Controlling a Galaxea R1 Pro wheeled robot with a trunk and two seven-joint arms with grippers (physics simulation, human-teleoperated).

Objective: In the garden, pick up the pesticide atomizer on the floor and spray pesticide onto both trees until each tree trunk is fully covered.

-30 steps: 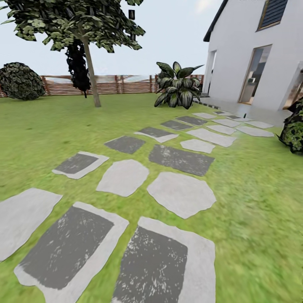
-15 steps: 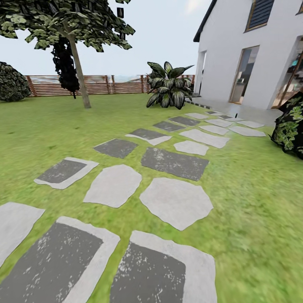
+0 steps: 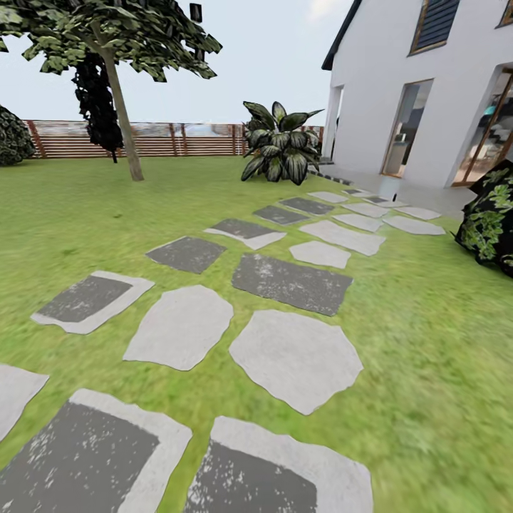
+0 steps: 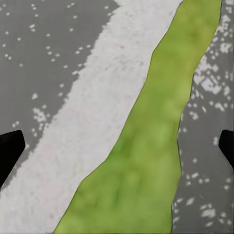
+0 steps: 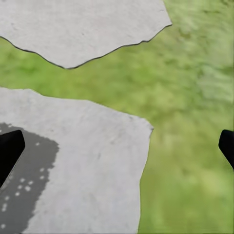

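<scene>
One tree [image 3: 107,32] stands at the far left of the lawn, its bare trunk [image 3: 122,117] leaning a little. The floor of pale and dark grey stepping slabs [image 3: 292,360] runs from under me toward the house. The pesticide atomizer is out of view. In the left wrist view my left gripper [image 4: 118,150] hangs open over a slab edge and a strip of grass [image 4: 146,161], with nothing between its black fingertips [image 4: 9,151]. In the right wrist view my right gripper [image 5: 118,148] is open too, above a pale slab [image 5: 87,170] and grass.
A white house [image 3: 427,85] with glass doors fills the right. A striped-leaf plant [image 3: 278,146] stands near its corner, and a dark bush [image 3: 491,221] sits at the right edge. A slatted wooden fence [image 3: 178,139] closes the back, with a near-black narrow tree [image 3: 94,100] before it.
The whole head view has shifted: the slabs have slid closer and downward, and the tree and fence have drifted left, so the camera has moved forward and turned right.
</scene>
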